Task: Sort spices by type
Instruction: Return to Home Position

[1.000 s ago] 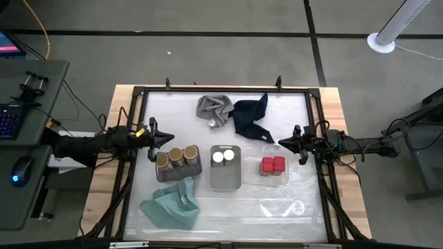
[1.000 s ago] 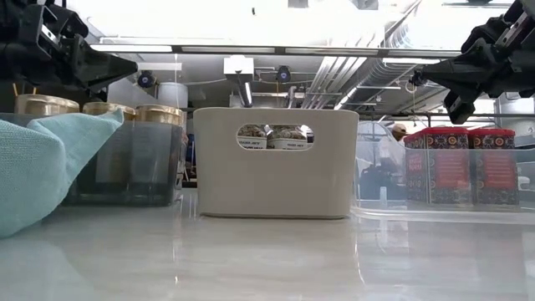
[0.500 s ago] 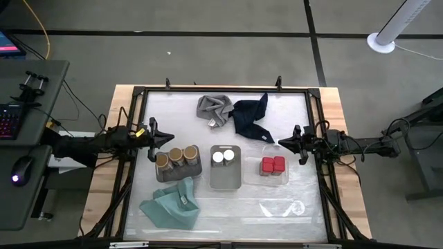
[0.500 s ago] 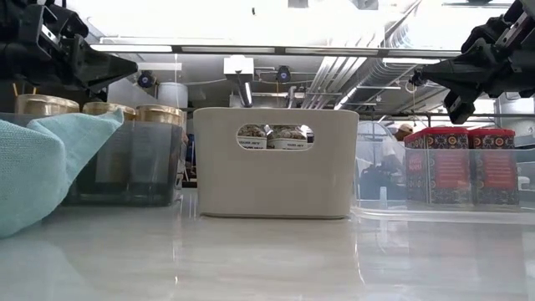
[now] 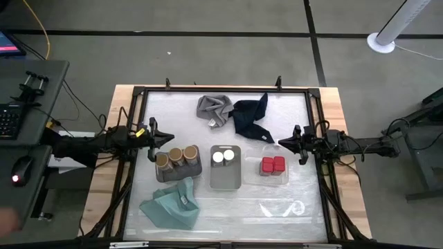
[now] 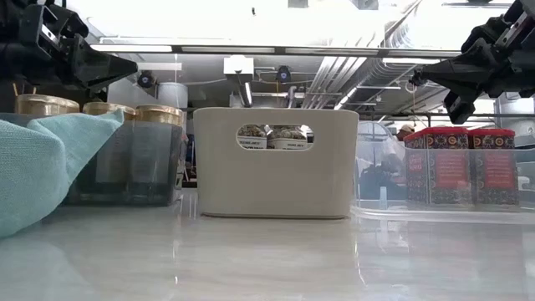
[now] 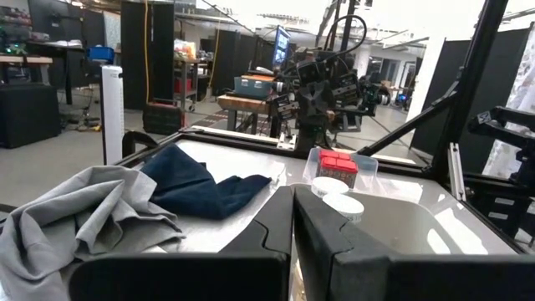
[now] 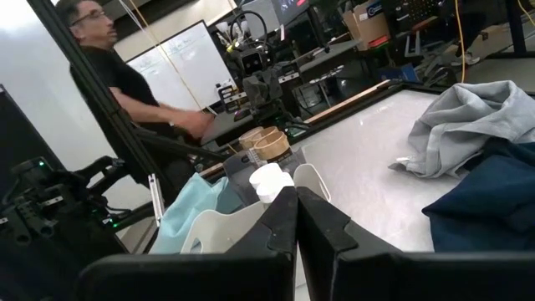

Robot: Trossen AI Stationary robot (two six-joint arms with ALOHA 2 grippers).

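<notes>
Nothing moved: left gripper [image 5: 166, 139], right gripper [image 5: 280, 142] stay at counter [image 5: 291, 111] sides, fingers [image 7: 261, 241] pressed together; jars [image 5: 272, 164] sit grouped by type, sorting looks done.

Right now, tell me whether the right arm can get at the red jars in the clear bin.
Probably yes. The right arm hangs raised beside the clear bin, jaws shut. The four red jars stand upright in it, tops uncovered, and the navy cloth lies clear of the path.

Bins [image 5: 225, 177] (three abreast) block table [image 5: 173, 124] middle; cloths [image 5: 213, 108] crowd far edge.
</notes>
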